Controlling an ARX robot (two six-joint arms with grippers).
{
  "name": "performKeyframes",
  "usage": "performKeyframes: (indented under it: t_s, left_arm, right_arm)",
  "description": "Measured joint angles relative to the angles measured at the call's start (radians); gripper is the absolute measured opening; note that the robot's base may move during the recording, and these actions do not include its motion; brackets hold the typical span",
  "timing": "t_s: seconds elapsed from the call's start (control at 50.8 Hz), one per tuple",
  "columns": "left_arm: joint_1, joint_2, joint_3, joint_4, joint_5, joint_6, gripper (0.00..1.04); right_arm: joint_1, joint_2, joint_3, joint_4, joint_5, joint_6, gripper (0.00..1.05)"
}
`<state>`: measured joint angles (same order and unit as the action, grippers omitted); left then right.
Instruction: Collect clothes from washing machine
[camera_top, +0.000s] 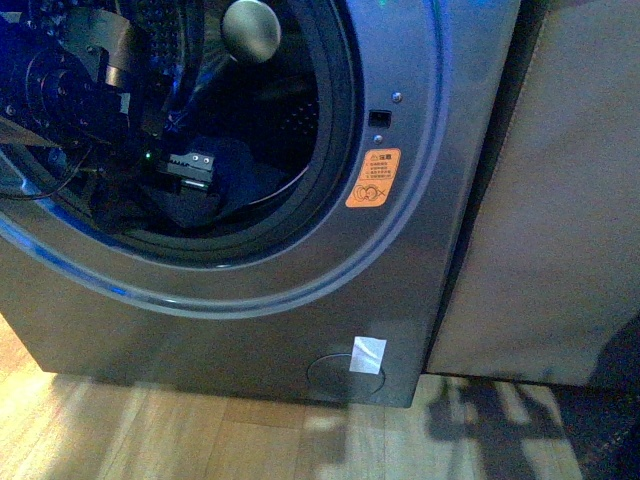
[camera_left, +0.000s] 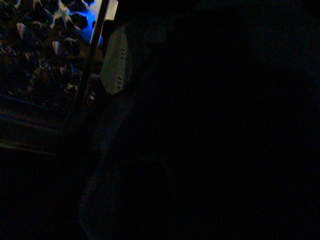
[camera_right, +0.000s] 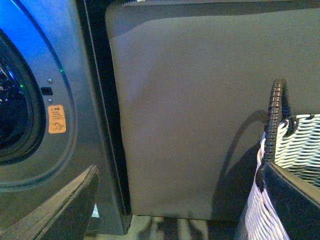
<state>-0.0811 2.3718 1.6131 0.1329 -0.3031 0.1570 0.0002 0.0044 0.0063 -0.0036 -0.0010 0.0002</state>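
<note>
clothes (camera_top: 240, 185): dark soft heap, low in the drum (camera_top: 300, 122) of the washer (camera_top: 400, 250) | step: left gripper (camera_top: 190, 168) is in the drum over them, can't tell if wide or closed | next: pinch the floppy cloth, lift it past the round rim | right gripper (camera_right: 177, 170): wide, empty, near the woven basket (camera_right: 300, 150) | drum: shiny steel with holes

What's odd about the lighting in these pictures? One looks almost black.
Front view: a blue cast tints the washing machine, and striped shadows fall across the wooden floor. Left wrist view: nearly black, only the blue-lit drum wall at upper left readable. Right wrist view: blue glow on the machine's front; the basket handle throws a soft shadow on the flat grey panel.
</note>
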Motion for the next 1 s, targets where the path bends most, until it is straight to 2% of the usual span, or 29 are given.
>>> performKeyframes:
  t_s: [0.296,0.532,0.729,0.906,1.005]
  left_arm:
    - [-0.025,0.008,0.046,-0.207,0.079,-0.114,0.98]
    - [-0.042,0.016,0.039,-0.224,0.123,-0.153,0.98]
    - [-0.050,0.017,0.018,-0.184,0.098,-0.132,0.63]
    - [-0.049,0.016,-0.006,-0.135,0.097,-0.122,0.42]
    - [-0.044,0.004,-0.049,-0.053,0.124,-0.115,0.26]
  right_arm:
    - [0.000,0.000,0.000,0.000,0.000,0.000,0.97]
    - [0.000,0.000,0.000,0.000,0.000,0.000,0.97]
    - [0.000,0.000,0.000,0.000,0.000,0.000,0.97]
    - [0.000,0.000,0.000,0.000,0.000,0.000,0.97]
    - [0.000,0.000,0.000,0.000,0.000,0.000,0.97]
